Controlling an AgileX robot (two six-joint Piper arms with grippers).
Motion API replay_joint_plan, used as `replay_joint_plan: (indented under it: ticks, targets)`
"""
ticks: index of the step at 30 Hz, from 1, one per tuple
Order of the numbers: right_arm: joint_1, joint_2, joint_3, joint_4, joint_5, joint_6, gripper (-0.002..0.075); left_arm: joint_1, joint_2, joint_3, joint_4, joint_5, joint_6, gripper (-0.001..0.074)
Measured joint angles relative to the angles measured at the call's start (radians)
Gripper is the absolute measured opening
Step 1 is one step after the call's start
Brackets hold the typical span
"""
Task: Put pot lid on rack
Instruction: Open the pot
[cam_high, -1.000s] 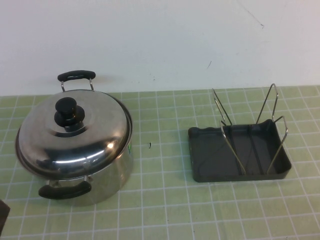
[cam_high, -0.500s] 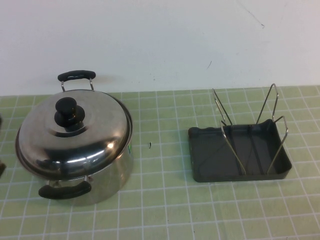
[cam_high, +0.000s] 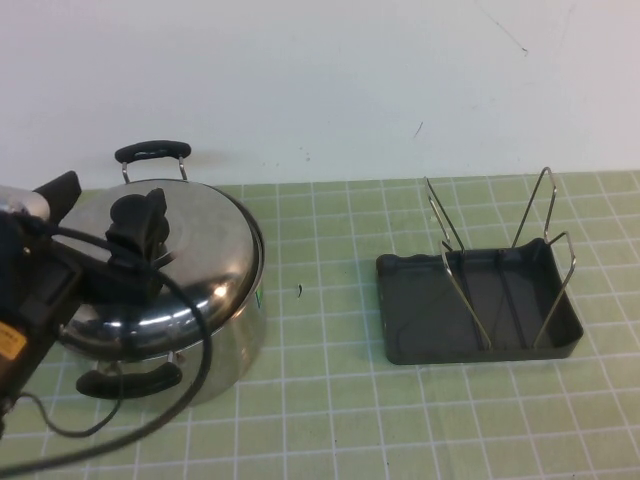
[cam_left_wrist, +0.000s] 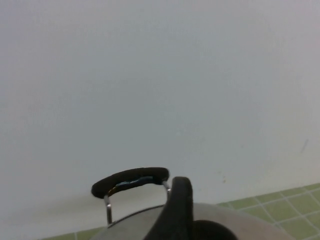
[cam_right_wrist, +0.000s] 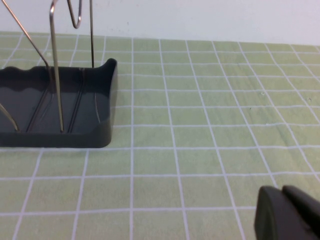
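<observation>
The pot lid (cam_high: 215, 255), a shiny steel dome with a black knob (cam_high: 130, 228), sits on the steel pot (cam_high: 225, 345) at the left. My left gripper (cam_high: 110, 205) reaches in from the left, low over the lid, open, with one finger (cam_high: 153, 208) right beside the knob. In the left wrist view that finger (cam_left_wrist: 177, 207) stands against the knob above the lid (cam_left_wrist: 135, 227). The dark grey rack (cam_high: 480, 300) with wire loops stands at the right, also in the right wrist view (cam_right_wrist: 55, 117). My right gripper (cam_right_wrist: 285, 200) is shut and empty, low over the mat beside the rack.
The pot's far black handle (cam_high: 152, 151) shows behind the lid, also in the left wrist view (cam_left_wrist: 130, 179); its near handle (cam_high: 130, 380) faces me. A green gridded mat (cam_high: 330, 400) covers the table. A white wall stands behind.
My left arm has come into view from the left and its open gripper has reached the lid's knob. The lid, the pot and the rack have not moved.
</observation>
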Motion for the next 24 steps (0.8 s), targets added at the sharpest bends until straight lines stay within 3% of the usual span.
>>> replay_joint_plan:
  ticks: [13,24]
  targets:
    - [0.000,0.000,0.000,0.000,0.000,0.000,-0.0001,0.000,0.357,-0.040,-0.120,-0.240,0.029,0.0594]
    - [0.000,0.000,0.000,0.000,0.000,0.000,-0.0001,0.000,0.446,-0.129,-0.145,-0.282,-0.012,0.0315]
